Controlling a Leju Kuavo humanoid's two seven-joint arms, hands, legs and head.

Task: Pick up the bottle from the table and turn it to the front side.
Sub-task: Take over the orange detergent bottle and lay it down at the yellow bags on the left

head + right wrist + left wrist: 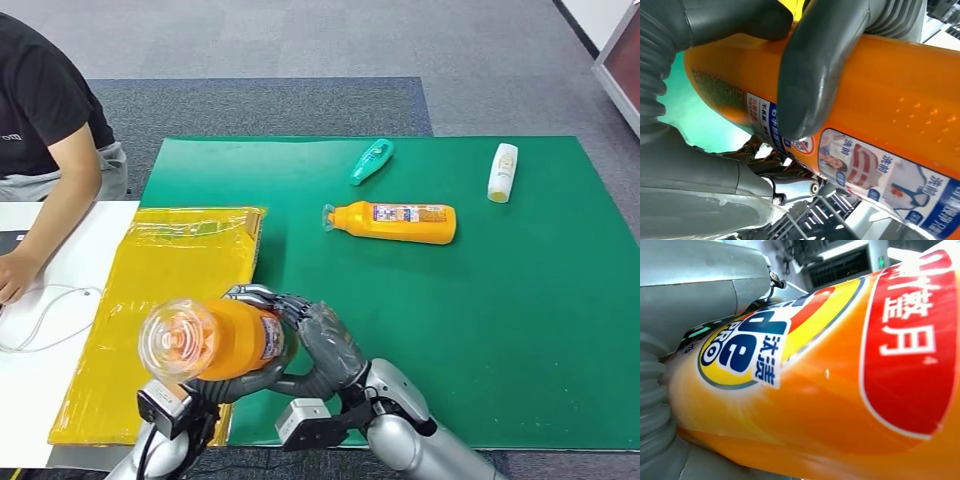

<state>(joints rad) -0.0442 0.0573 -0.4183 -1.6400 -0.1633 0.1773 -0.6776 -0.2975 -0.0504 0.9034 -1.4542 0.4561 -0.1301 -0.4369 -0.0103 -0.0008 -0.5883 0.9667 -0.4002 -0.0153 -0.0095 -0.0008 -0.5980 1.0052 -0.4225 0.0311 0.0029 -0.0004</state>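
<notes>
The orange detergent bottle (226, 340) hangs above the table's near edge, lying roughly level with its clear cap turned towards me. My right hand (324, 340) wraps its far end, dark fingers over the top and thumb beneath. In the right wrist view a finger (817, 65) presses on the orange bottle (885, 90) beside its back label. My left hand (198, 400) supports the bottle from below near the cap end. The left wrist view has my left hand's grey thumb (696, 275) passing beneath the bottle (828, 390), whose front logo label faces that camera.
On the green mat (468, 340) lie a second orange bottle (392, 222), a teal bottle (371, 161) and a white bottle (503, 171). A yellow padded bag (173, 270) lies at left. A person (45, 130) sits at the far left by a white cable (45, 310).
</notes>
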